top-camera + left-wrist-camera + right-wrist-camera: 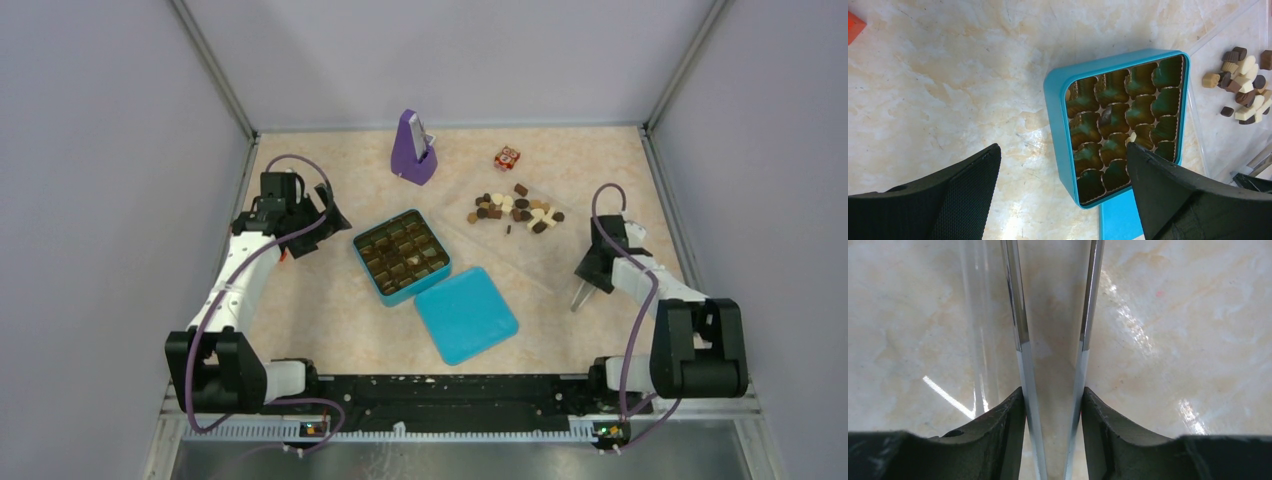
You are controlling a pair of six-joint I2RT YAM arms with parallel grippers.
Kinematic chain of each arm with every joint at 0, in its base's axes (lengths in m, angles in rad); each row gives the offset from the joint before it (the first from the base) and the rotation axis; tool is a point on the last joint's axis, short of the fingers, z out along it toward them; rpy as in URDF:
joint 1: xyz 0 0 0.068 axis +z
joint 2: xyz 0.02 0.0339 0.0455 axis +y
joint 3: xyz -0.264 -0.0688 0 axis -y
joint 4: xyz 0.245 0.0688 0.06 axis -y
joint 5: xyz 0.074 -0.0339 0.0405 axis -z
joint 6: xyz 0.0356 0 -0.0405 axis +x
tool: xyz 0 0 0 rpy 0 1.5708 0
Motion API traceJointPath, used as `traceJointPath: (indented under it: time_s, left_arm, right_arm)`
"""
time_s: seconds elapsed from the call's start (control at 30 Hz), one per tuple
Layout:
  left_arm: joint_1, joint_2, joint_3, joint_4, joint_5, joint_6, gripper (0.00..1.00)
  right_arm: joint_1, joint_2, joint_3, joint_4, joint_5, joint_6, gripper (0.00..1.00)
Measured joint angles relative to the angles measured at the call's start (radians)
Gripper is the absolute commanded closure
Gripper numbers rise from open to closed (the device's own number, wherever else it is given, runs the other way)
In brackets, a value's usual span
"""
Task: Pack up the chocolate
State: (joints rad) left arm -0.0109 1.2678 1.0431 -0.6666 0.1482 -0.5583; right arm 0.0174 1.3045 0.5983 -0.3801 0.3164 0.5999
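Right pincer (1053, 392): closest to the lens, its two dark fingers press in on the arms of steel tweezers (1016, 315), one finger to each side. The blades stand apart, and I see nothing between them.
Why the tool: I judge the pieces too small for bare fingers, so the tweezers do the picking.
Left pincer (1062, 150): spread wide and holding nothing, it hovers left of the tin with its camera looking into the cups. I read it as ready to steady the tin.
Chocolate (515, 210): a loose heap of dark, tan and cream pieces lies at the far right, on what looks like a clear sheet. It is well apart from the tweezers, which hang nearer on the right.
Teal tin (385, 285): open at mid-table, its moulded cups are mostly bare. One dark piece and one cream piece seem to be seated in them.
Lid (466, 315): laid flat just beside the tin's near-right corner, clear of the filling.
Progress: early, by my reckoning.
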Motion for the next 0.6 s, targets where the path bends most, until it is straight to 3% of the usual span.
traceJointPath:
  time_s: [0.6]
  left_arm:
    - [0.000, 0.005, 0.000, 0.000, 0.000, 0.004, 0.01]
  right_arm:
    - [-0.023, 0.130, 0.086, 0.127, -0.112, -0.198, 0.55]
